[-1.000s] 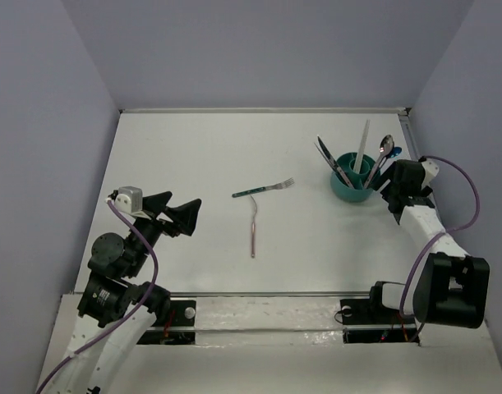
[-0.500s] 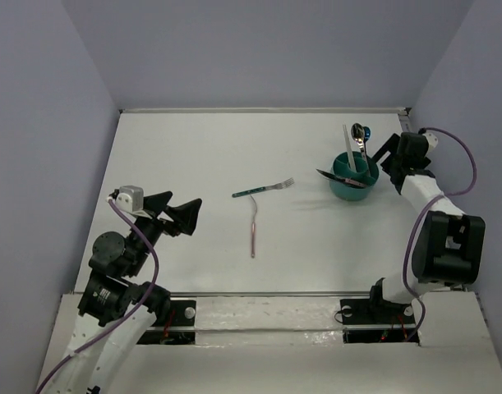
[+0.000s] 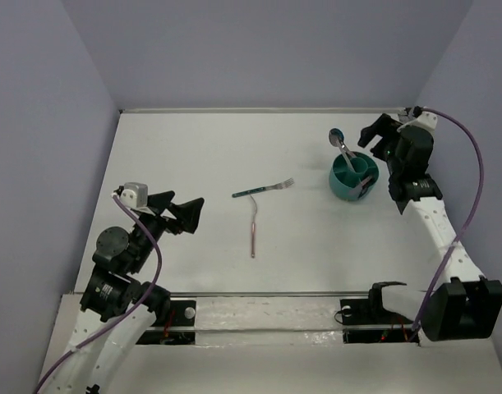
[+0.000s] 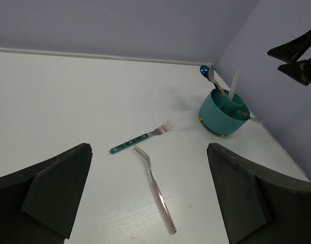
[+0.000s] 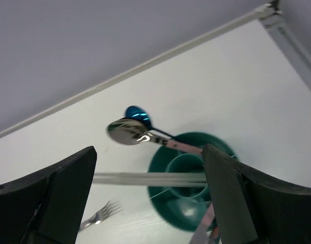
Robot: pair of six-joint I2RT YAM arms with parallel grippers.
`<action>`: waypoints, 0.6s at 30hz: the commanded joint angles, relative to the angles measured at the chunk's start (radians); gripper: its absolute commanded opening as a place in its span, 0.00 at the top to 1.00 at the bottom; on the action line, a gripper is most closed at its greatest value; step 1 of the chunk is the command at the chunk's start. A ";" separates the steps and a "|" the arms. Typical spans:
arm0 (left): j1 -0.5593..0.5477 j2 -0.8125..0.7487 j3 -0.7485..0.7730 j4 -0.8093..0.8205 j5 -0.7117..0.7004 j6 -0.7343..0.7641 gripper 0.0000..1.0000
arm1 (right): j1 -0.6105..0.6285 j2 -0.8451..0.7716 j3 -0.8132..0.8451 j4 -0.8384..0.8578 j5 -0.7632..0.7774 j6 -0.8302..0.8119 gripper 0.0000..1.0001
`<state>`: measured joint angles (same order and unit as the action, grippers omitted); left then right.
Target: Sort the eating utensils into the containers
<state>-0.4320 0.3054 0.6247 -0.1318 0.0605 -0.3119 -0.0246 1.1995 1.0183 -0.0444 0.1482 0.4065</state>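
The teal cup (image 3: 352, 180) stands at the far right of the table and holds a silver spoon (image 3: 340, 144), a dark blue spoon (image 5: 136, 113) behind it, a pale stick (image 5: 145, 178) and other pieces. It also shows in the left wrist view (image 4: 222, 117) and the right wrist view (image 5: 188, 203). A green-handled fork (image 3: 263, 190) and a pinkish metal fork (image 3: 253, 228) lie mid-table. My right gripper (image 3: 375, 141) is open and empty, raised just right of the cup. My left gripper (image 3: 178, 212) is open and empty, left of both forks.
Lilac walls close the table at the back, left and right. A raised rail (image 3: 259, 109) runs along the back edge and another (image 5: 290, 38) along the right edge near the cup. Both forks show between my left fingers (image 4: 155, 185).
My right gripper has moved from the cup's right side up and back to its far right. The utensils in the cup have swung round; the spoon now leans to the far left. The left arm barely moved.
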 commanded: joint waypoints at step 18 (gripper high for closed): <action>0.019 0.049 0.024 0.049 0.016 0.011 0.01 | 0.891 0.029 -0.123 -0.167 0.186 0.045 0.47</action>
<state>-0.4175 0.3450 0.6247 -0.1318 0.0711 -0.3119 0.7486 1.0977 0.8806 -0.2264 0.1829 0.4259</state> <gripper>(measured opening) 0.989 0.531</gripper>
